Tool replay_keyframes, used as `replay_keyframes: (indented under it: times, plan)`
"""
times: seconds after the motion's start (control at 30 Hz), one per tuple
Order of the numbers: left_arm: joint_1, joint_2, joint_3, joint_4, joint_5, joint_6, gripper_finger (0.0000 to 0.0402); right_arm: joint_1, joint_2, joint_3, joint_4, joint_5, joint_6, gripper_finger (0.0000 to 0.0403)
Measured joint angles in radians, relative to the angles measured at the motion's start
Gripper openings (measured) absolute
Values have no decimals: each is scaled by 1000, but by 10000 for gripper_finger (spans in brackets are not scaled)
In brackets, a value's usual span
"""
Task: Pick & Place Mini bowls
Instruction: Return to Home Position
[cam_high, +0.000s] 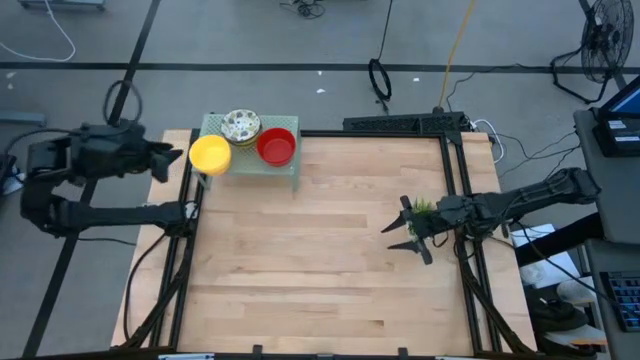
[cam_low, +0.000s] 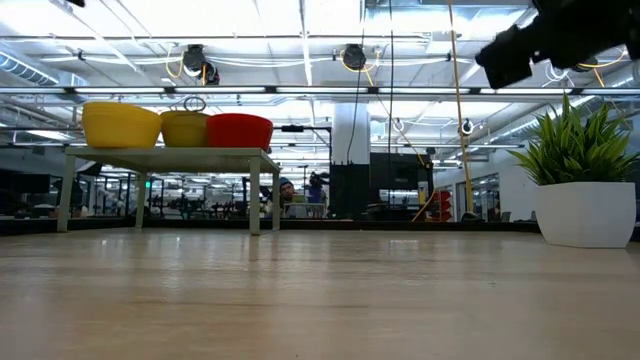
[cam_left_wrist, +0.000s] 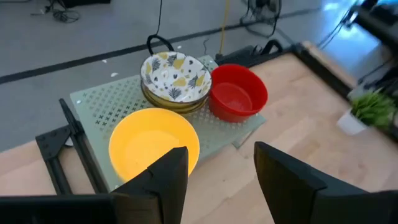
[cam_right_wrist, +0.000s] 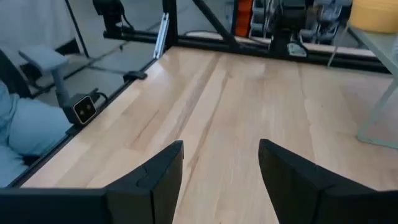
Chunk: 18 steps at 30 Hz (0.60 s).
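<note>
On shelf (cam_high: 250, 166), far-left corner: yellow bowls (cam_high: 210, 154), patterned bowls (cam_high: 241, 126), red bowls (cam_high: 276, 146).
Low view: sides only; pattern seen overhead.
L gripper (cam_left_wrist: 221, 158): off left edge, jaws released.
R gripper (cam_right_wrist: 221, 152): right edge by plant (cam_high: 424, 207), jaws parted.
Between: bare tabletop (cam_high: 320, 260).

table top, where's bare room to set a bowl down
Nearly all the wooden table top is bare, from the shelf across to the plant and right gripper at the right edge. The shelf, left gripper beside it, is crowded: yellow bowl, floral bowls, red bowl.
</note>
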Motion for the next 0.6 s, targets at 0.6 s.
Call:
replay_keyframes:
  times: [0.6]
  plan:
    - [0, -65, -119, -1, 34, -31, 189, 0, -206, -247, 302, -1, 1, 196]
